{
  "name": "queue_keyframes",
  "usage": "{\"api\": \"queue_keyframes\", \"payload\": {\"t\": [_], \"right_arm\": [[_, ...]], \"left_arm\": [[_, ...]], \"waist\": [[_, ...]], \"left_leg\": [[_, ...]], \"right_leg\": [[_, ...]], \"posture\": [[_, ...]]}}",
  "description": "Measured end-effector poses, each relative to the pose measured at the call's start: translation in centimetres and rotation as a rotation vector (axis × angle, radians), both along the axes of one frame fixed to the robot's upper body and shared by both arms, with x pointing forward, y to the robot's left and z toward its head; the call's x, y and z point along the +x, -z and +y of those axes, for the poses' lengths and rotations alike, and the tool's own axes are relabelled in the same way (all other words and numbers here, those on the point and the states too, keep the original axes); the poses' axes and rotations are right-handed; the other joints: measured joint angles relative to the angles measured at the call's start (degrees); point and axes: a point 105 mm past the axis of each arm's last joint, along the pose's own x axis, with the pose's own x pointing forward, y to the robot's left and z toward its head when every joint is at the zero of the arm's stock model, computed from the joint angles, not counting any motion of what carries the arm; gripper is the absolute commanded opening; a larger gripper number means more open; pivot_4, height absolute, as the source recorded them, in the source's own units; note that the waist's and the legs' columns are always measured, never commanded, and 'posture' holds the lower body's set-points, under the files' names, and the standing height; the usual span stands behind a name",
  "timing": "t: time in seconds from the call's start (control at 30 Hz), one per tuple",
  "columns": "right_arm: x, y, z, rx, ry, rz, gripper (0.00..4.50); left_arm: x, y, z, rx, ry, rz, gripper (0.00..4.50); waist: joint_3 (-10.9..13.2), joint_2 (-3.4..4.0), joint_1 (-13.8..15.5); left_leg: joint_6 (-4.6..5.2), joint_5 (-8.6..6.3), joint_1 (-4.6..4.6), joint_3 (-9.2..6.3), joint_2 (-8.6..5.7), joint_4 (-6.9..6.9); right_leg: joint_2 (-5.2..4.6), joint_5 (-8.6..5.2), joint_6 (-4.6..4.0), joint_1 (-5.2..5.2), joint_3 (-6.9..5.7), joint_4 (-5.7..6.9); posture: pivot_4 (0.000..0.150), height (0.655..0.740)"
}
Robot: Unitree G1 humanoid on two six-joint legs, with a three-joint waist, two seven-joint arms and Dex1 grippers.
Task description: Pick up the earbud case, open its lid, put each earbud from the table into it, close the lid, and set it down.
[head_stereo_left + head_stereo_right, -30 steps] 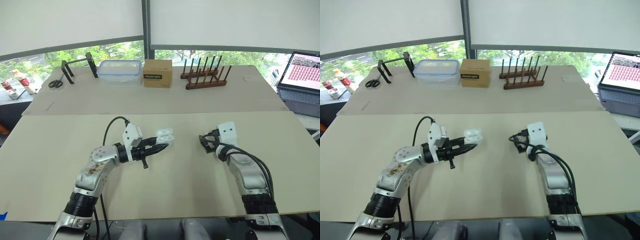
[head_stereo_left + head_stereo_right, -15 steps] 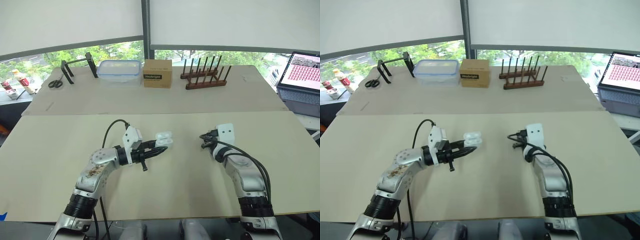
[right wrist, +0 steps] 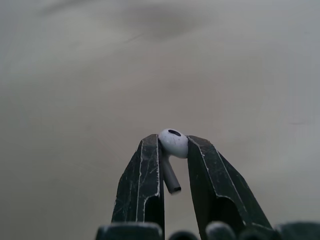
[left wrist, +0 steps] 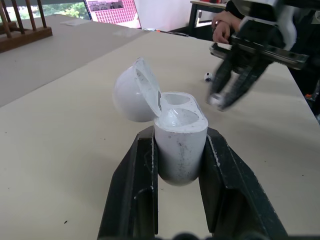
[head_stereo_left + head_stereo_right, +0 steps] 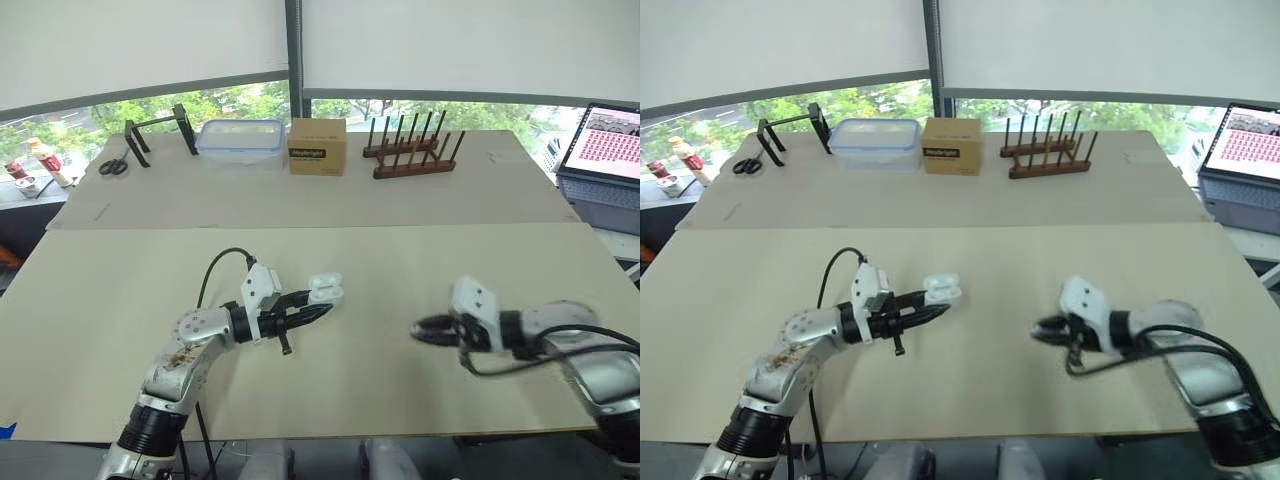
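The left gripper is clamped on the earbud case, one black finger on each side of the lower body, holding it just above the table, a bit left of the middle. The fingers are only as far apart as the case is wide. The lid is flipped all the way back on its hinge, so both sockets are open to the air, and they look empty from the left wrist view.

The right gripper is off to the right, well apart from the case and pointing towards it. It's pinching an earbud right at the fingertips, nearly shut, with the round white head squeezed between the pads and the stem hanging down into the gap.

A second earbud sits on the table out past the right gripper, at least that's what the small white blob looks like. A person's hand rests at the far edge.

As for writing: the brown box at the back has a dark label with white lettering, too small to read. The laptop on the right shows a grid of pinkish tiles, nothing legible there either.
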Motion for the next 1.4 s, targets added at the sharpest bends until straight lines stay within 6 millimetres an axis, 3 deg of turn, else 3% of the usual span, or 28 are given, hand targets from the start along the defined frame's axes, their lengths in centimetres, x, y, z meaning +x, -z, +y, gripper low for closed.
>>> {"api": "queue_keyframes", "payload": {"t": [0.13,0.37,0.67,0.73,0.9,1.07,1.27,1.4], "right_arm": [[-1.6,0.5,-1.3,-0.106,-0.169,0.040,0.33],[-3.6,1.7,-4.7,-0.259,-0.276,0.127,0.33],[-3.6,2.2,-5.3,-0.276,-0.262,0.128,0.33],[-3.5,2.3,-5.4,-0.283,-0.253,0.122,1.35],[-3.2,2.2,-5.8,-0.312,-0.243,0.103,3.00],[-3.2,1.7,-5.3,-0.288,-0.209,0.094,3.04],[-3.4,-1.6,-4.7,-0.358,-0.146,0.062,3.04],[-3.9,-1.5,-3.6,-0.395,-0.045,0.071,3.04]], "left_arm": [[-0.7,0.4,0.0,-0.002,0.005,0.033,0.59],[-1.5,0.4,0.1,0.005,0.010,0.053,0.59],[-2.2,0.0,-0.5,-0.002,0.027,0.067,0.59],[-2.2,0.0,-0.5,-0.001,0.023,0.071,0.59],[-2.5,0.3,-0.5,-0.005,0.023,0.092,0.59],[-2.6,0.4,-0.6,-0.006,0.030,0.100,0.59],[-2.9,0.8,-0.6,0.003,0.037,0.116,0.59],[-3.1,1.1,-0.7,0.006,0.042,0.127,0.59]], "waist": [[0.02,-0.03,-0.06],[0.03,-0.02,0.25],[0.03,-0.01,0.17],[0.02,-0.01,0.17],[0.02,-0.04,0.17],[0.02,-0.03,0.16],[0.05,0.15,0.37],[0.06,0.14,0.70]], "left_leg": [[0.00,0.00,0.01,0.01,0.02,0.02],[-0.01,0.00,0.01,0.00,0.00,0.03],[-0.01,0.00,0.02,-0.01,0.00,0.04],[-0.01,0.00,0.03,-0.01,0.00,0.05],[-0.01,0.00,0.05,-0.01,0.01,0.06],[-0.01,0.00,0.03,-0.01,0.00,0.05],[-0.01,0.00,-0.01,-0.03,0.00,0.04],[-0.02,0.00,-0.01,-0.02,-0.01,0.05]], "right_leg": [[0.01,0.00,0.00,-0.01,0.01,0.02],[-0.04,0.00,0.00,0.00,0.01,0.01],[-0.04,0.00,-0.01,0.02,0.02,0.03],[-0.04,0.00,-0.01,0.04,0.02,0.03],[-0.03,0.01,-0.01,0.07,0.02,0.03],[-0.03,0.00,-0.01,0.03,0.03,0.03],[-0.04,0.00,-0.01,0.00,0.01,0.03],[-0.05,0.00,-0.01,0.00,0.01,0.03]], "posture": [[0.150,0.7400],[0.150,0.7400],[0.150,0.7400],[0.150,0.7400],[0.150,0.7400],[0.150,0.7400],[0.150,0.7400],[0.150,0.7400]]}}
